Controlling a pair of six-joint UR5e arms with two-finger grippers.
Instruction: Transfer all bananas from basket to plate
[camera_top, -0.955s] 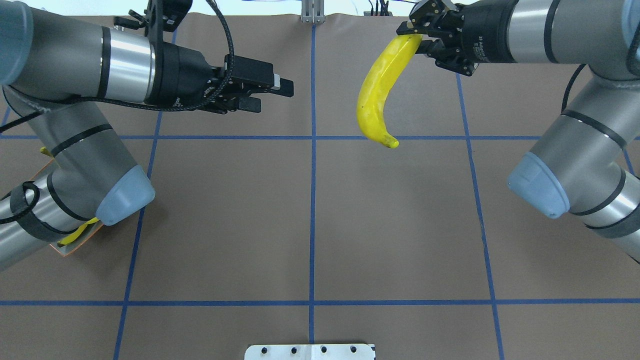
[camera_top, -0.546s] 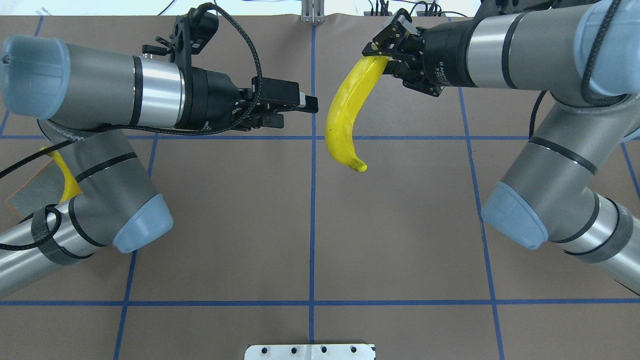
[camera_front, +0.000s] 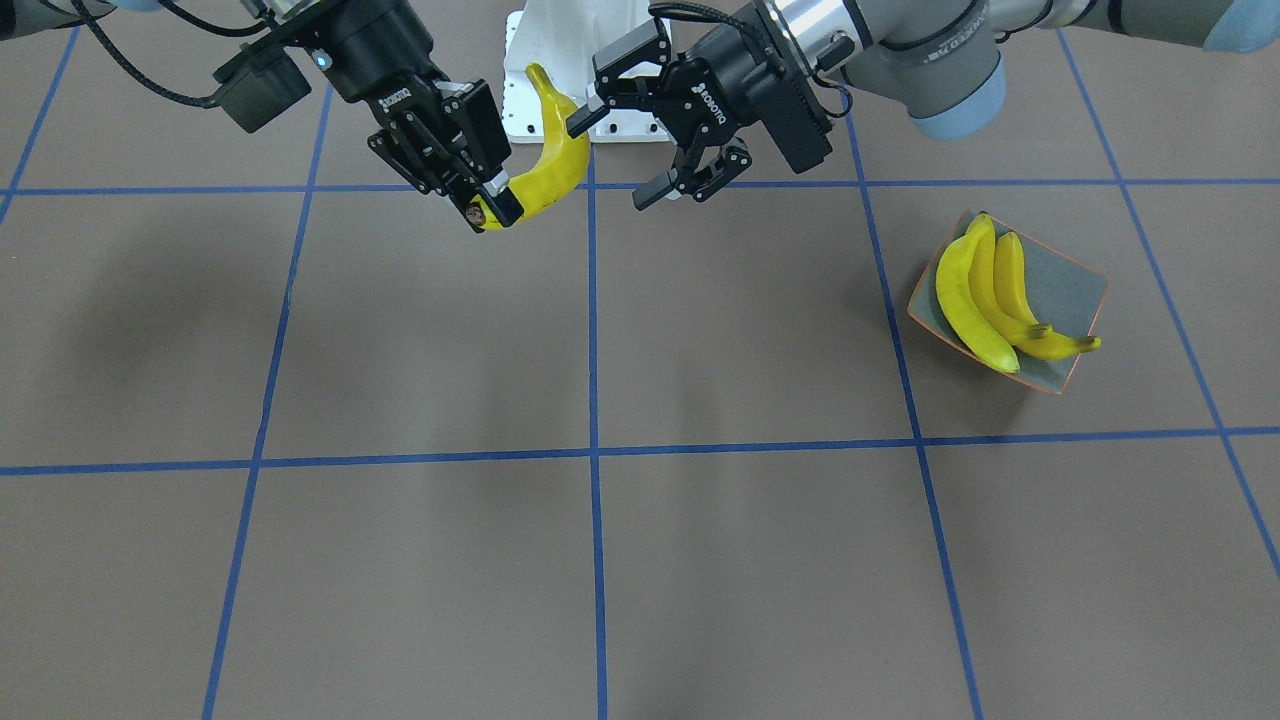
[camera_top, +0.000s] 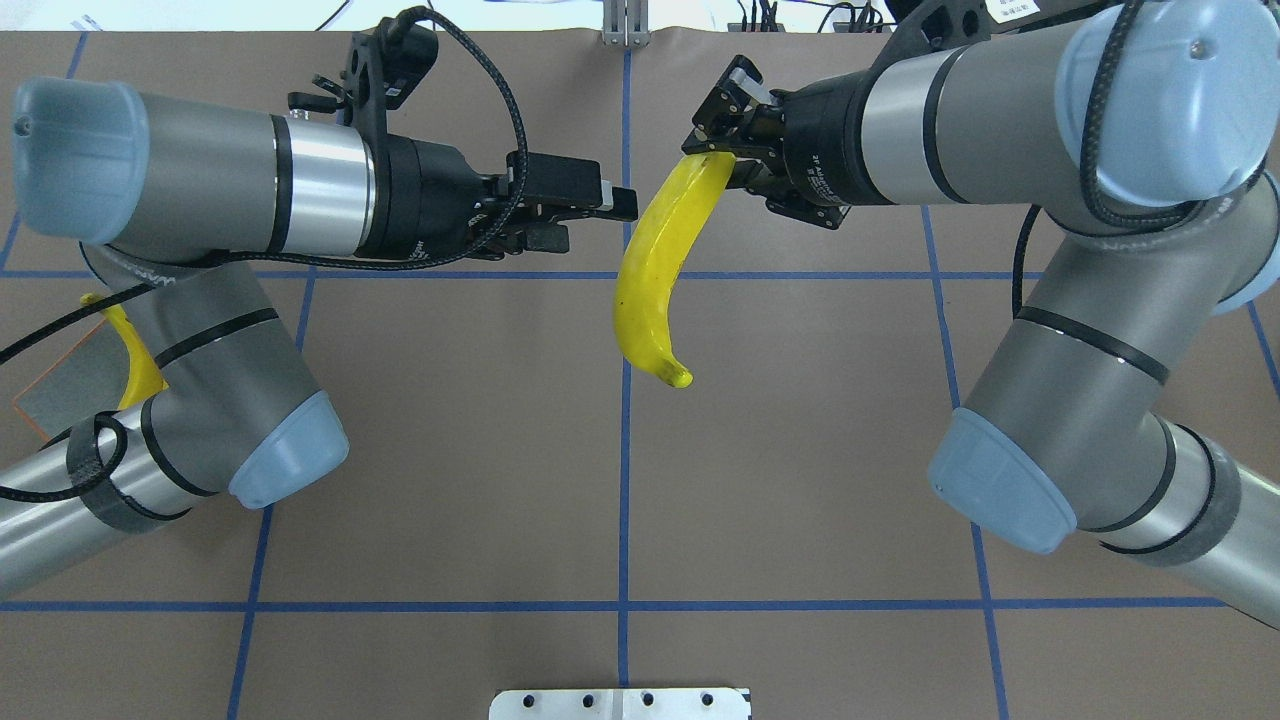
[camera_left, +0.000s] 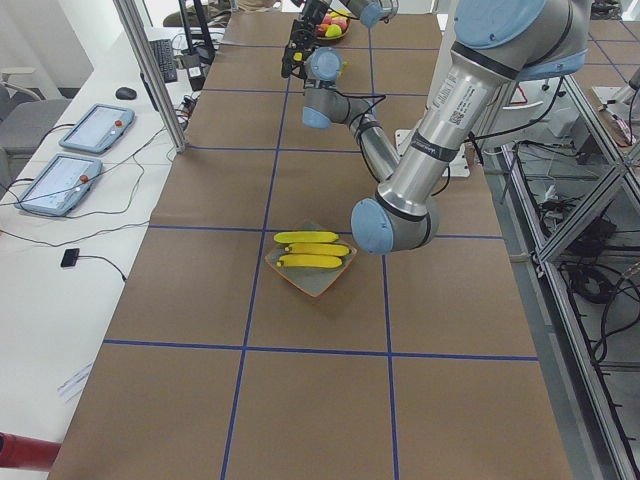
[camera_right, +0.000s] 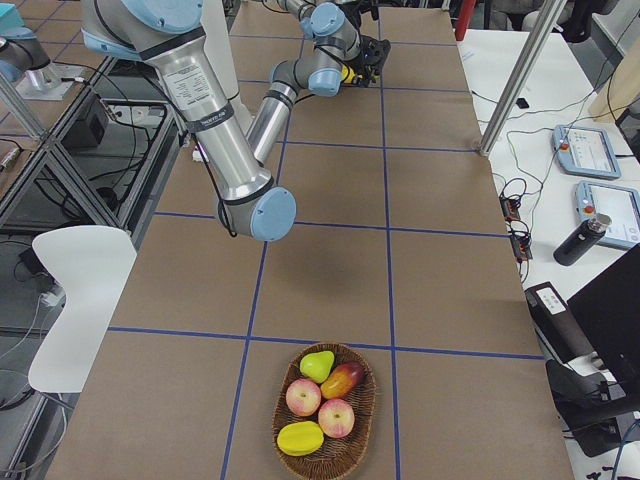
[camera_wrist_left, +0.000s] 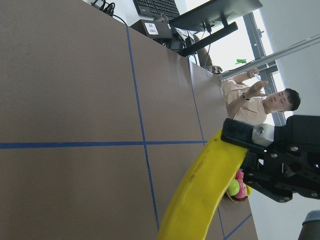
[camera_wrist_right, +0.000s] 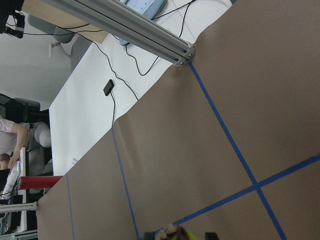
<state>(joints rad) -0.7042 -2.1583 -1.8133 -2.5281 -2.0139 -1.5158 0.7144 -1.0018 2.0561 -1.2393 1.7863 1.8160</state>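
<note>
The right gripper (camera_top: 710, 162) is pinching a bright yellow curved banana (camera_top: 655, 265) just ahead of the spread left gripper (camera_top: 600, 222). A handover is seemingly starting; the left must clamp it next.

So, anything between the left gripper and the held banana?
Nothing; the overhead view shows only a sliver of bare brown table between left gripper and banana.

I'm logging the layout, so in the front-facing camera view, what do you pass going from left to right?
right gripper, shut on one end of the held banana → left gripper, open → plate, with the other bananas lying on it
</note>
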